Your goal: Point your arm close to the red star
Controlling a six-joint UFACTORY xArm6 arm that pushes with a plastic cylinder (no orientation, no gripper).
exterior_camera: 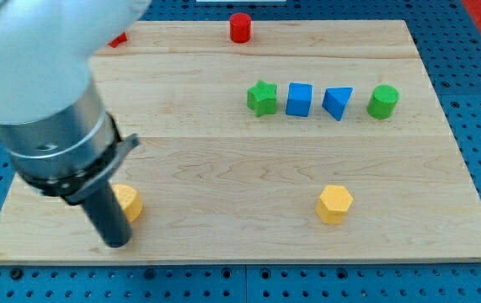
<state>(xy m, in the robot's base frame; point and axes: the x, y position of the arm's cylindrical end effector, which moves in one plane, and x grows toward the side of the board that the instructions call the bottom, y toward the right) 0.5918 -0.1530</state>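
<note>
A red block (119,39), probably the red star, shows only as a small red edge at the view's top left, mostly hidden behind my arm. My tip (117,242) rests on the wooden board (223,168) near the bottom left, far below that red block. It stands just below and left of a yellow block (128,202), which it partly hides. A red cylinder (239,27) stands at the board's top edge, near the middle.
A row across the upper right holds a green star (262,98), a blue cube (299,99), a blue triangle (338,103) and a green cylinder (383,101). A yellow hexagon (334,204) lies at the lower right. Blue pegboard surrounds the board.
</note>
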